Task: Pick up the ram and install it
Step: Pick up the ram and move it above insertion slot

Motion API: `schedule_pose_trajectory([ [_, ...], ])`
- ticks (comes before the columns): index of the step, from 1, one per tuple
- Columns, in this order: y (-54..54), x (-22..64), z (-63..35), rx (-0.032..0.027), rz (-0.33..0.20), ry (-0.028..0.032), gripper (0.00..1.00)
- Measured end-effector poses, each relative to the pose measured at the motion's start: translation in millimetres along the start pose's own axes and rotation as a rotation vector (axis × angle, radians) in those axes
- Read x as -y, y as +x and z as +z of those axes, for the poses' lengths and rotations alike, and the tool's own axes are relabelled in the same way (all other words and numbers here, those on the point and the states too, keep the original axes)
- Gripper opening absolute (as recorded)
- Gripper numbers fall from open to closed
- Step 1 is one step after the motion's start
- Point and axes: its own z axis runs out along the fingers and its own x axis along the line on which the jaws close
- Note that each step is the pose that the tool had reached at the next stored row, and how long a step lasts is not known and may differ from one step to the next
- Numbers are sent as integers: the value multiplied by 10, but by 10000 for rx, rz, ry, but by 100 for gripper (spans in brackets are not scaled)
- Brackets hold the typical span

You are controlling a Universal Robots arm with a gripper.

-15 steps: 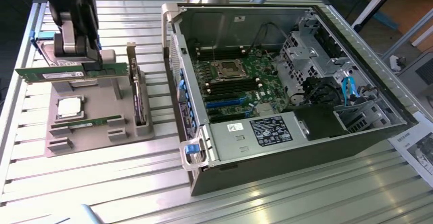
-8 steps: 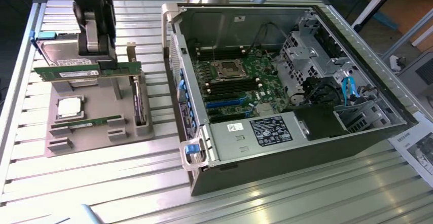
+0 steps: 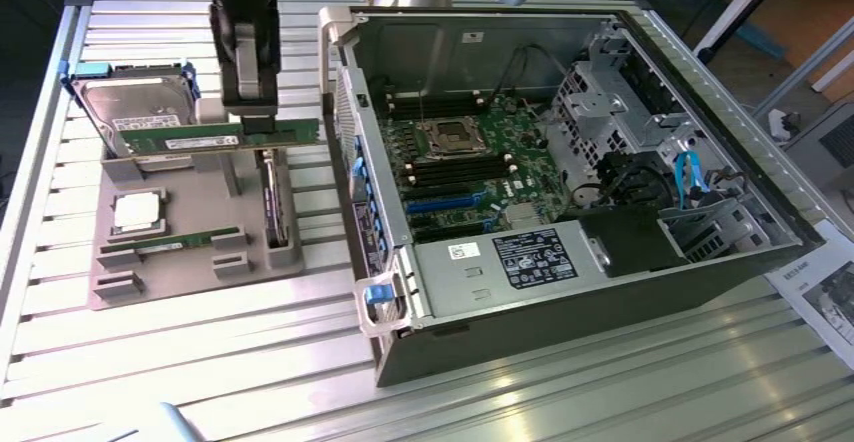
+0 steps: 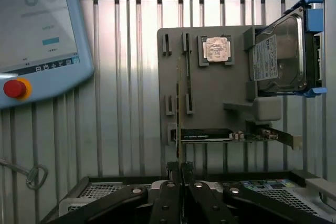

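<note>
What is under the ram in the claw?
The grey parts tray, with one end of the expansion card beneath the ram. The strip directly under the stick is hidden.

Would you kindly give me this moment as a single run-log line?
gripper: shut on ram | ram: held over grey tray | computer case: open, ram not yet installed

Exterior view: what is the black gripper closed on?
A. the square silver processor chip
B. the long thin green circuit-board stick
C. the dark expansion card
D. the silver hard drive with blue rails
B: the gripper pinches the long thin green ram stick, held clear above the grey holder tray, where the silver hard drive and the square silver processor chip sit untouched.
</note>
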Motion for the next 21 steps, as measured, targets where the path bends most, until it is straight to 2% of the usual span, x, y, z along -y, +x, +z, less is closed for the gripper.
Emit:
schedule_pose_trajectory([
  [1,-2,78,-2,1,0,-1,12],
  [9,-8,374,-12,0,0,-3,12],
  [18,-20,925,-27,0,0,-6,12],
  [21,-22,1058,-32,0,0,-8,12],
])
